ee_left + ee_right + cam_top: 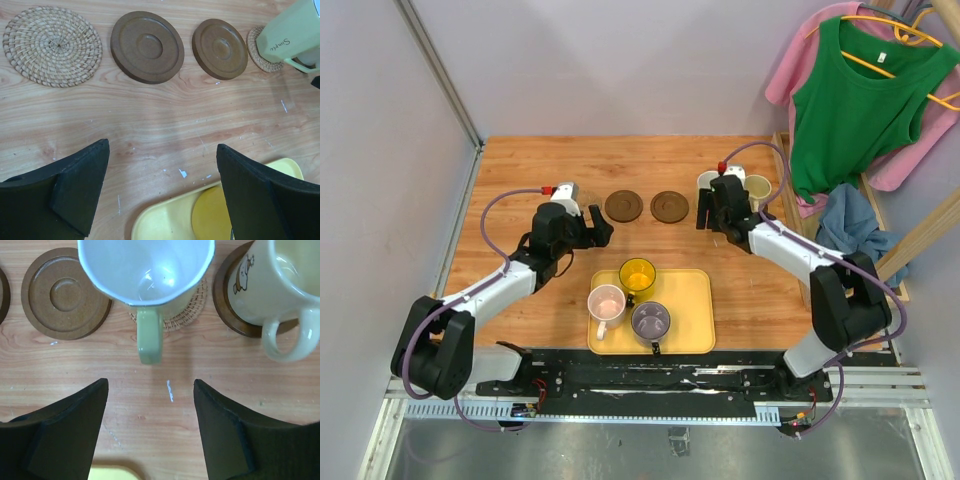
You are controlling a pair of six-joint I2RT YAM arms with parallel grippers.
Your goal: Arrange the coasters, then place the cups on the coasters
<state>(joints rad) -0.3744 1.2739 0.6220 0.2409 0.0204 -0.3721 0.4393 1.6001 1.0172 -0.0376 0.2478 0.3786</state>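
Along the far side of the table runs a row of coasters. A woven tan coaster and two dark brown coasters lie bare. A pale green-white cup stands on a second woven coaster, its handle pointing at my right gripper. That gripper is open and empty just short of the handle. Beside it, a cream cup sits on a dark brown coaster. Yellow, pink and grey-purple cups stand in the yellow tray. My left gripper hangs open and empty over the tray's far left corner.
Green and pink clothes hang on a wooden rack past the table's right edge, with a blue cloth below them. A wall runs along the table's left side. Both arm bases sit at the near edge behind the tray.
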